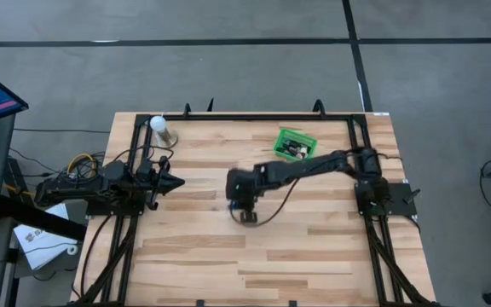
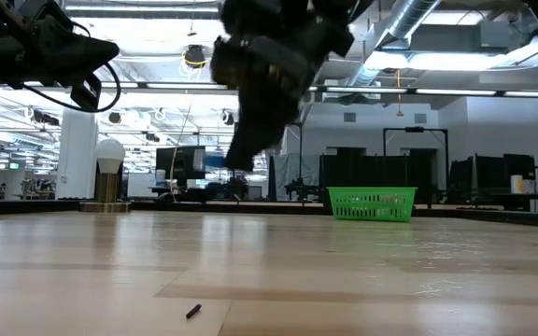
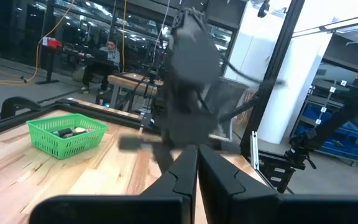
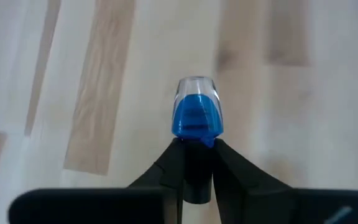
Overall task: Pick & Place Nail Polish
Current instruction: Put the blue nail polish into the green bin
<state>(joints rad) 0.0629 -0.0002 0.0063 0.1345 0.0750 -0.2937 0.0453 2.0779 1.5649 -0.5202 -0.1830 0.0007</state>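
Observation:
A small blue nail polish bottle [image 4: 196, 115] with a clear glass bottom sticks out past the fingertips of my right gripper [image 4: 196, 149], which is shut on it above the middle of the table [image 1: 244, 203]. In the low view this gripper [image 2: 243, 149] hangs blurred, well above the wood. A green basket [image 1: 297, 143] at the far right holds more small bottles [image 3: 67, 131]. My left gripper [image 1: 173, 181] waits shut at the table's left side, raised and about level. My right gripper pinches the bottle's dark cap [image 4: 196, 163] between its two fingers. The fingers slant down from the table's right side and lie along the bottle. The blue body points away beyond the fingertips, clear of the table.
A white ball-topped stand [image 1: 162, 128] is at the far left corner. A tiny dark piece [image 2: 192, 311] lies on the wood near the front. Black frame rails [image 1: 130, 153] run along both side edges. Bare planks lie across the near half [image 1: 254, 264].

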